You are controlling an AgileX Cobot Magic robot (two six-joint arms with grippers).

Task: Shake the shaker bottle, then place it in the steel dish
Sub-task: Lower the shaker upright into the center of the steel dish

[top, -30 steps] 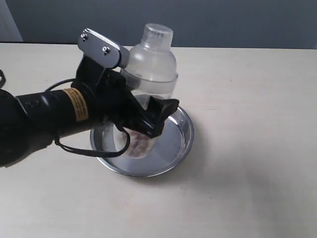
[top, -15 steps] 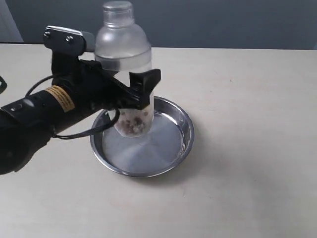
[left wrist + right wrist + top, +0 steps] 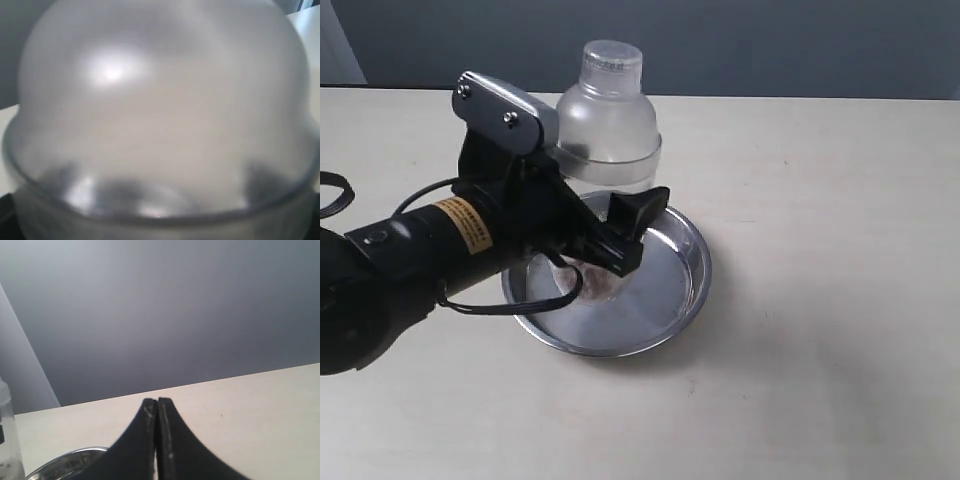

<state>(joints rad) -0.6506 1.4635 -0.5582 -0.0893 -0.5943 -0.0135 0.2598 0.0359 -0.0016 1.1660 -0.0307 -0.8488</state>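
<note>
While the shaker bottle (image 3: 610, 130) is tilting slightly just left of the frame's centre, we are seeing its lower part over the steel dish (image 3: 675, 285); whether it is touching that dish, we cannot tell. The left gripper (image 3: 620, 235) is clasping its body with wide jaws. The right gripper (image 3: 157, 412) is pressing its fingers together, holding nothing.

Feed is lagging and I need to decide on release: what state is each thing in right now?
shaker bottle: capped, near upright, gripped by the left claw over the dish; base contact unclear.
steel dish: right way up on the table, under the bottle.
left claw: shut on the shaker bottle.
right claw: shut, empty.
</note>
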